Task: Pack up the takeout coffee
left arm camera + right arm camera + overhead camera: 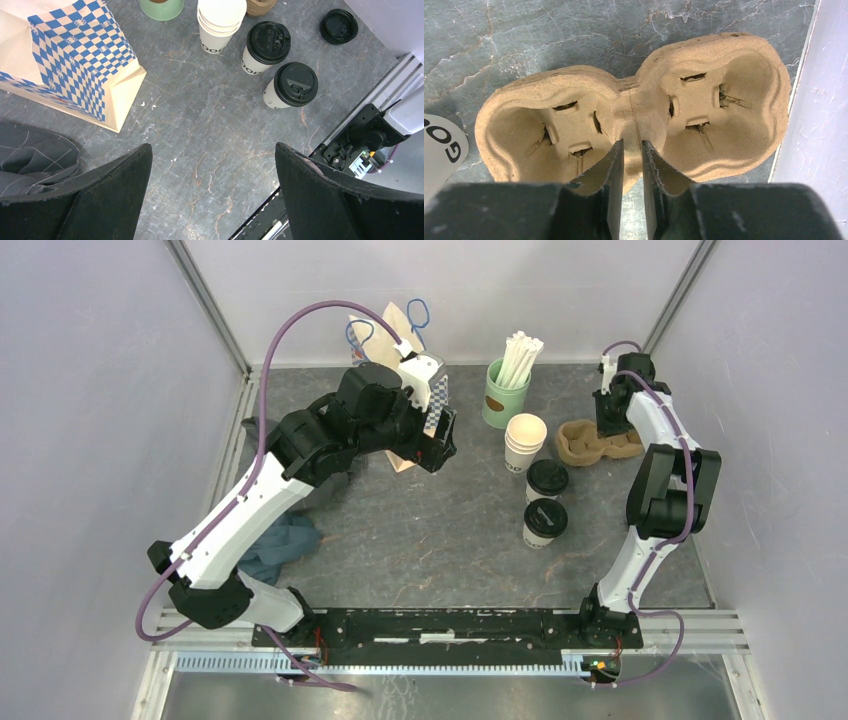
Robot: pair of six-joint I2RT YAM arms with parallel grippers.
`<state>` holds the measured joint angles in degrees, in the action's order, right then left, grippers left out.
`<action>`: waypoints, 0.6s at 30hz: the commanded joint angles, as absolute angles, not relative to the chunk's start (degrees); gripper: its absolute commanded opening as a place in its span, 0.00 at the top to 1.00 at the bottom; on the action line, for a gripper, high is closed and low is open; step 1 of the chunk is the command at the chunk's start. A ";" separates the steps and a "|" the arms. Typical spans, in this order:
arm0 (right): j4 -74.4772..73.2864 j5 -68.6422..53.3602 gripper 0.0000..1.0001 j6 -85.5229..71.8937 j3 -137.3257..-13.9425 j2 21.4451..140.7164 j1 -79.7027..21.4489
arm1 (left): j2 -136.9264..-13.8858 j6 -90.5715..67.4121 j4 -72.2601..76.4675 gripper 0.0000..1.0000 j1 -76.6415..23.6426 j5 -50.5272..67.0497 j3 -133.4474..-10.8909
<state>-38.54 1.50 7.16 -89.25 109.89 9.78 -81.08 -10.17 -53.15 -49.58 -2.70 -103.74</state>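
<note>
The right hand (630, 150) has its fingers nearly together astride the carrier (549, 95) centre bridge, probably to lift it; a firm clamp cannot be confirmed. The left hand (214, 147) is wide apart and empty. The lidded cups (547, 478) stand on the counter (420, 530) at the carrier's 7 o'clock.

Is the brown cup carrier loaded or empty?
Empty: both wells of the carrier show bare pulp; both lidded cups stand outside it.

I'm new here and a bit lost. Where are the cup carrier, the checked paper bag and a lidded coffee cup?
cup carrier (630, 102), right wrist view, middle ridge between its two wells.
checked paper bag (85, 60), left wrist view, blue-checked side.
lidded coffee cup (295, 84), left wrist view, black lid.
</note>
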 commanded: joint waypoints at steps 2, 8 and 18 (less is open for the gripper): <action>-36.65 2.20 0.58 6.10 -88.74 107.62 9.89 | -81.13 -6.42 -52.38 0.02 -49.39 -2.22 -104.96; -38.03 2.07 0.38 5.63 -92.98 111.14 10.43 | -80.88 -6.31 -52.28 0.01 -49.39 -2.35 -104.69; -38.15 1.63 0.36 5.73 -94.13 113.28 10.47 | -81.19 -6.11 -52.44 0.01 -49.37 -2.81 -104.94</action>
<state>-38.52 1.54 5.87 -91.94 112.57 10.26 -81.08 -10.17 -53.15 -49.58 -2.70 -103.74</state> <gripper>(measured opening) 0.646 0.983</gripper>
